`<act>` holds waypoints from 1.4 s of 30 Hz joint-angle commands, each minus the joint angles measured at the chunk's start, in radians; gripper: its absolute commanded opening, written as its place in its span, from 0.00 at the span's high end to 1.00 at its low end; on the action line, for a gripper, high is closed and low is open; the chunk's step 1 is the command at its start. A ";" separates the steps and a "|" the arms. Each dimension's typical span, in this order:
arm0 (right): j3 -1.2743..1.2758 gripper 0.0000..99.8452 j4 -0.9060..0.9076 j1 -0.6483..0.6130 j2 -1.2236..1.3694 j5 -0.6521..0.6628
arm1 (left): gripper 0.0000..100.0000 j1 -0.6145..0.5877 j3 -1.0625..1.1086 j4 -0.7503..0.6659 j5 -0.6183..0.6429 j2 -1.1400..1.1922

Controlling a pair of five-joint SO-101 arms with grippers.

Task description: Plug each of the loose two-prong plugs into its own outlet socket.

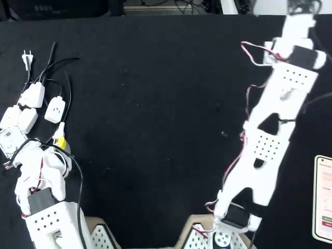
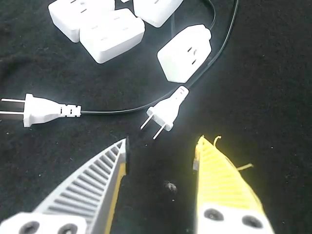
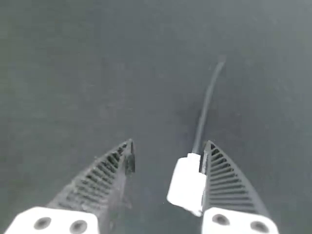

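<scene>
Several white outlet blocks [image 1: 23, 111] are clustered at the table's left edge. In the left wrist view the nearest outlet block [image 2: 185, 52] has a loose white two-prong plug [image 2: 163, 113] on a black cord just in front of it. My left gripper [image 2: 162, 141] is open, its tips just short of that plug's prongs. A second plug [image 2: 41, 110] lies off to one side, and a third plug [image 1: 27, 58] lies at the far left. My right gripper [image 3: 169, 144] is open over the black cloth, with a white plug [image 3: 186, 186] resting against one finger [image 3: 222, 180].
The black cloth [image 1: 155, 104] covers the whole table. The right arm [image 1: 280, 88] stretches up toward the far right corner. A white flat device [image 1: 324, 197] lies at the right edge. Black cords [image 1: 65, 78] loop around the outlets.
</scene>
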 commanded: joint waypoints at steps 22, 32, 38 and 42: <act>1.033 0.80 0.109 -0.342 -0.877 -0.127 | 0.77 0.013 -0.051 -0.018 0.005 0.002; 1.965 0.80 -0.339 -0.641 -1.297 -0.130 | 0.77 0.015 -0.050 -0.020 0.005 0.002; 2.471 0.80 -0.815 -0.792 -1.508 -0.187 | 0.77 0.087 -0.036 -0.020 0.003 0.002; 2.675 0.86 -0.990 -0.796 -1.635 -0.269 | 0.77 0.094 -0.036 -0.020 0.003 0.002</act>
